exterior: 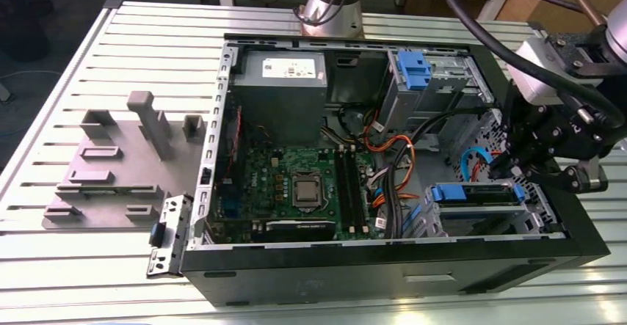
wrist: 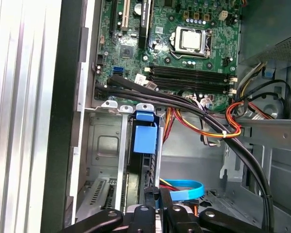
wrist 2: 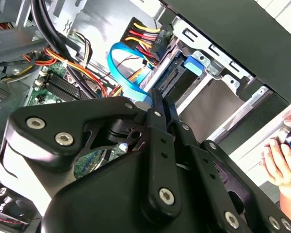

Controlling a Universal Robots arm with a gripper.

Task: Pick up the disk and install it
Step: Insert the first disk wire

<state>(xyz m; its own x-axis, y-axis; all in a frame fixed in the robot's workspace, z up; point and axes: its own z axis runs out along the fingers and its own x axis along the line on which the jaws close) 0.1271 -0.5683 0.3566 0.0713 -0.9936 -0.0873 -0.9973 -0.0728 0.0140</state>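
Exterior view is showing an open case (exterior: 392, 266) lying on its side on the slatted table (exterior: 147, 39), with a grey fixture (exterior: 117, 163) resting at the left of the frame. The end effector (exterior: 509, 165) is hanging over the case's right wall, at the right of the frame. In both wrist views its fingers (wrist: 149, 196) are lying drawn together, nearly closed, most likely with something held between them. The disk (exterior: 480, 202) is sitting in the drive cage (exterior: 534, 215) at the lower right of the exterior frame, near the end effector, and its blue handle (exterior: 459, 191) is facing the motherboard (exterior: 294, 185) in the middle. In the first wrist view that handle is standing just ahead of the fingertips; whether they are touching the disk I cannot tell. A power supply (exterior: 279, 83) is occupying the case's upper left corner in the exterior frame, and a blue cable (wrist 2: 126, 63) is curling just beyond the end effector in the second wrist view.
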